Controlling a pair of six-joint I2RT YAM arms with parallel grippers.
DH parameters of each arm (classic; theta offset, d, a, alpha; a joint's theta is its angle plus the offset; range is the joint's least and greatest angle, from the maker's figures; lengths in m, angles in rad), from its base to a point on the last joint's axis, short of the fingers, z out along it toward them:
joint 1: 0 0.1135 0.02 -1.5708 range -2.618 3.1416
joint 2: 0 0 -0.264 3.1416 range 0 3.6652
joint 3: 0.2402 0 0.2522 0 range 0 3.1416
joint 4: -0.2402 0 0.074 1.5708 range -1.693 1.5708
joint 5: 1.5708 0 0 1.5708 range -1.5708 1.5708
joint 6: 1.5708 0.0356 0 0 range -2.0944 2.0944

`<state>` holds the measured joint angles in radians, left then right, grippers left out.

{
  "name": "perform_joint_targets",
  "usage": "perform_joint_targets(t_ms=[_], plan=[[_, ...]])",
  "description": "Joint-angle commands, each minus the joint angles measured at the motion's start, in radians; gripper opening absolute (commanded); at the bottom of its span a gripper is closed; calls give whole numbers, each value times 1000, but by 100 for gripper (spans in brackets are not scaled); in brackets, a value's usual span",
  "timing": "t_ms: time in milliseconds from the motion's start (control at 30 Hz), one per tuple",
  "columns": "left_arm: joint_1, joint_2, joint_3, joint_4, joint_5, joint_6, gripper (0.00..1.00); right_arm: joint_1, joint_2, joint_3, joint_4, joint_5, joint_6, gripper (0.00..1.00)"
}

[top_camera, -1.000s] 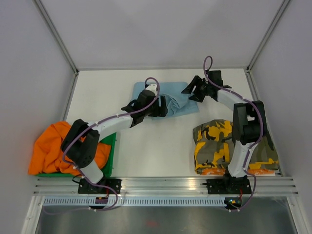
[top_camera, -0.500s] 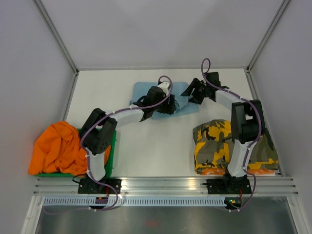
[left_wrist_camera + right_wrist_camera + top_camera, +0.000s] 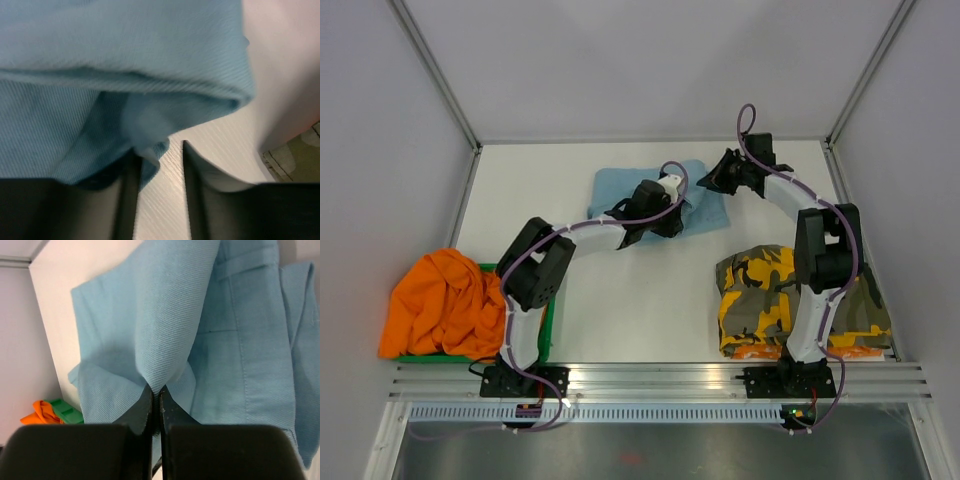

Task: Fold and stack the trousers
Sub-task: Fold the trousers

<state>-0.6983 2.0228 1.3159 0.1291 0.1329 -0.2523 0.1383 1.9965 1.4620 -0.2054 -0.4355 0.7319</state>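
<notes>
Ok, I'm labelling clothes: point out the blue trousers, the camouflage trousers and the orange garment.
blue trousers (image 3: 616, 187), top view, left part.
camouflage trousers (image 3: 755, 300), top view, left half.
orange garment (image 3: 435, 305), top view, middle.

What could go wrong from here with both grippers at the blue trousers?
1. The right gripper is shut on only a thin ridge of the blue trousers; a pull may slip it free.
2. The left gripper is open, with just a corner of cloth between its fingers; closing might catch one layer or nothing.
3. In the top view both grippers sit close together over the cloth, so they could bump.
</notes>
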Motion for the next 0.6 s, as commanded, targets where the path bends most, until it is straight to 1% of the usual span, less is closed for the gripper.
perform_joint_targets(t_ms=[0, 33, 100, 167, 267, 400, 467, 533, 567], plan=[[-24, 17, 36, 40, -19, 56, 30, -35, -7, 84, 6, -22, -31, 0], [-29, 17, 33, 37, -35, 64, 23, -55, -7, 89, -5, -29, -38, 0], [-36, 20, 31, 20, -88, 68, 2, -86, -10, 97, -25, -46, -63, 0], [-38, 20, 26, 14, -119, 73, 2, -103, -5, 97, -35, -77, -86, 0], [-38, 7, -1, 1, -128, 87, 2, -118, 11, 87, -55, -94, -137, 0], [-40, -77, -66, -20, -170, 90, 3, -123, 42, 67, -51, -114, -189, 0], [-40, -116, -92, -89, -213, 30, 10, -124, 51, 61, -52, -117, -207, 0], [-38, -183, -122, -161, -257, -48, 32, -126, 64, 60, -49, -123, -219, 0], [-40, -208, -141, -210, -271, -156, 45, -124, 65, 61, -48, -121, -232, 0]])
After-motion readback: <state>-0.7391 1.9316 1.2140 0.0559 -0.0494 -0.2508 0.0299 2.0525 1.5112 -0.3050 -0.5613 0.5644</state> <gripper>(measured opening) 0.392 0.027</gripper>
